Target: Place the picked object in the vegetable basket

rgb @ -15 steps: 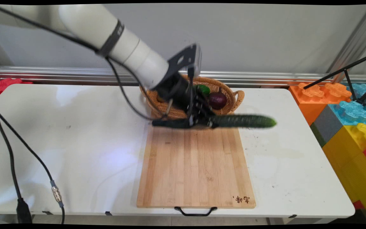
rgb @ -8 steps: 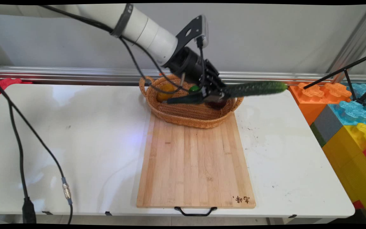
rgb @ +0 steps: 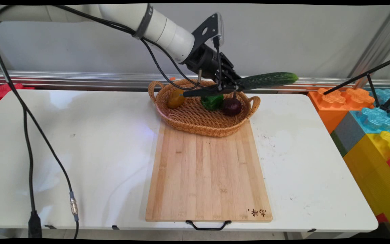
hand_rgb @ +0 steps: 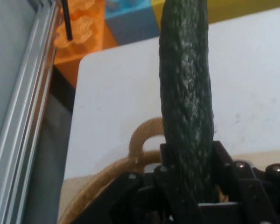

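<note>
While the hand [rgb: 229, 87] grips one cucumber [rgb: 266, 80], three vegetables lie in one basket [rgb: 195, 120] below.

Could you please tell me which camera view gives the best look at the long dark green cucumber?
The hand view: the long dark green cucumber fills the frame, showing its bumpy skin and the black pincer clamped around it. The main view shows the whole cucumber held nearly level above the woven wicker basket, but without surface detail.
</note>
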`<action>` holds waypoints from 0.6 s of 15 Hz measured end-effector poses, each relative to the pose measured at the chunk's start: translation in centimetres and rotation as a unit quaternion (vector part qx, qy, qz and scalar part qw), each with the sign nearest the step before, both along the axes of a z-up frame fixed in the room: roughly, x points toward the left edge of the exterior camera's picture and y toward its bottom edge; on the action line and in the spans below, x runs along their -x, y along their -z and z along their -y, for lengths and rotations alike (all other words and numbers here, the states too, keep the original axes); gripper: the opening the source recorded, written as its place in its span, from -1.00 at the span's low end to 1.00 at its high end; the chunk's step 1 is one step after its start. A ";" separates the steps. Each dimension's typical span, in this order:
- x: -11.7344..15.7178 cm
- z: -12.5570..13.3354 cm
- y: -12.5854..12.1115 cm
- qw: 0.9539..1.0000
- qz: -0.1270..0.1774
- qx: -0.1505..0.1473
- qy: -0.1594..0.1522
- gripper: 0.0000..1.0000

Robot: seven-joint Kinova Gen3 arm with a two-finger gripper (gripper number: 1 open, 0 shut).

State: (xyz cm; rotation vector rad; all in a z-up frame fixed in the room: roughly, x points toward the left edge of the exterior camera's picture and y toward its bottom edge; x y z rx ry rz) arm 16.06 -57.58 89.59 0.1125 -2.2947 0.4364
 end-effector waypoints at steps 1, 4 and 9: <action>-0.2 0.4 0.4 1.000 0.005 0.002 -0.001 -1.00; -1.0 1.7 2.4 1.000 0.029 0.004 -0.001 -1.00; -1.6 2.7 5.4 0.999 0.050 -0.008 0.009 -1.00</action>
